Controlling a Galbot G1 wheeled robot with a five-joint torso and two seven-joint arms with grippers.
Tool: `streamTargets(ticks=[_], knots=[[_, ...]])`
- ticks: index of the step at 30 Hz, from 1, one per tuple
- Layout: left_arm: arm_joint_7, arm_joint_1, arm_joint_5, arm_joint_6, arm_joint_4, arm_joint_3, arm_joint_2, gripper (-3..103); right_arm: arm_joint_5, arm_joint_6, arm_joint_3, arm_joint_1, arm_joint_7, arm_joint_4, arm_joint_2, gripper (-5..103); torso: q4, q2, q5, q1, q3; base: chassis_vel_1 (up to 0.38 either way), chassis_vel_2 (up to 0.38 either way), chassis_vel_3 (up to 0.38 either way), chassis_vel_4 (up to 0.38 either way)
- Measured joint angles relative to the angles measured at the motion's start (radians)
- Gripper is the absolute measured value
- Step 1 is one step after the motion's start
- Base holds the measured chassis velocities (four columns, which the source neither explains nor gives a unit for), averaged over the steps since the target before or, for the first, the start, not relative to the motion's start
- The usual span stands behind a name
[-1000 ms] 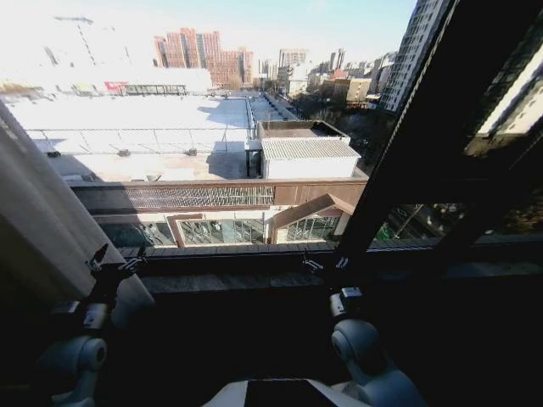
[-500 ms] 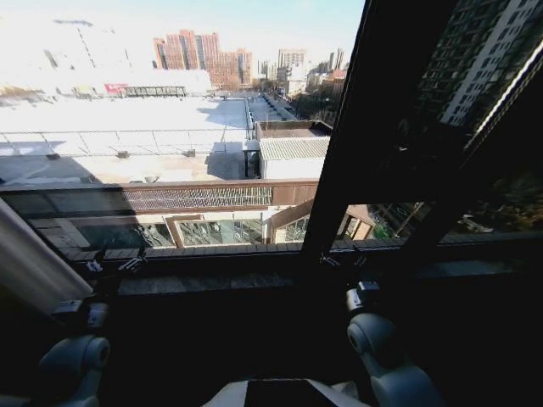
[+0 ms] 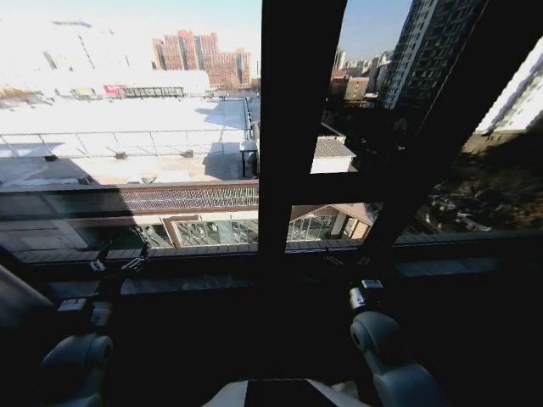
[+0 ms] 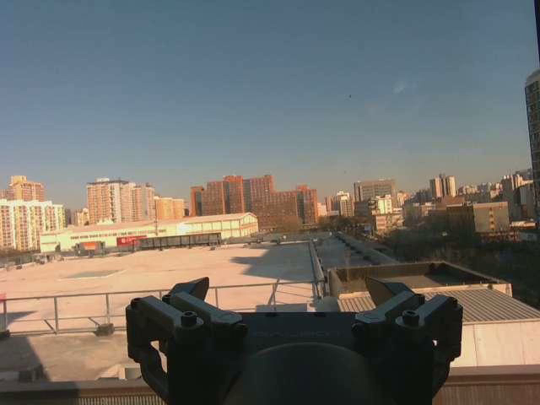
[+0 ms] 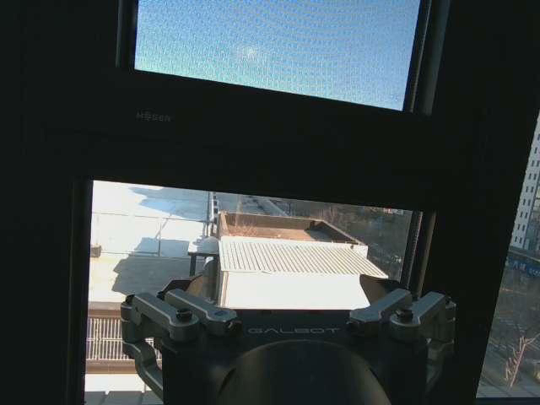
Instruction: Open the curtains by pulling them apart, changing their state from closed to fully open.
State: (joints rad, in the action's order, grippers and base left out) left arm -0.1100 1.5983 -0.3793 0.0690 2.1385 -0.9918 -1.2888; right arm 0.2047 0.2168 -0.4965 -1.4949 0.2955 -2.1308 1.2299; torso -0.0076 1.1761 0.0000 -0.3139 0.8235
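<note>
Your left gripper [image 3: 119, 264] sat low near left, by window sill [image 3: 212, 284], jaws apart, holding nothing. Right gripper [image 3: 344, 259] hung right of it, jaws also apart, empty. Curtain [image 3: 15, 298]: only pale fold at far-left edge, likely already drawn aside. Black window frame bar [image 3: 293, 127] stood straight ahead of you.

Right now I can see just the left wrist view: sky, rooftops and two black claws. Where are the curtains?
Observer: In the head view, a strip of curtain shows at the far left edge, out past the left gripper.
Operator: Is the other claw holding anything?
Observer: No. The right gripper is open and empty, and it faces the black window frame.
</note>
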Motion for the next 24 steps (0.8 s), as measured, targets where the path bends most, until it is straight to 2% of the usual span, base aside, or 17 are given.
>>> streamTargets(ticks=[20, 24], knots=[[-0.022, 0.014, 0.008, -0.034, -0.002, -0.003, -0.013, 100, -0.002, 0.0, 0.011, 0.003, 0.001, 0.001, 0.005, 100, -0.0002, 0.0, 0.0009, 0.0, 0.0, -0.351, -0.357, 0.352, 0.354], [-0.022, 0.016, 0.008, -0.039, -0.005, -0.005, -0.013, 100, -0.003, -0.001, 0.017, 0.003, 0.002, 0.0, 0.007, 100, 0.0, 0.0, -0.0005, 0.0, 0.0, -0.349, -0.378, 0.351, 0.366]])
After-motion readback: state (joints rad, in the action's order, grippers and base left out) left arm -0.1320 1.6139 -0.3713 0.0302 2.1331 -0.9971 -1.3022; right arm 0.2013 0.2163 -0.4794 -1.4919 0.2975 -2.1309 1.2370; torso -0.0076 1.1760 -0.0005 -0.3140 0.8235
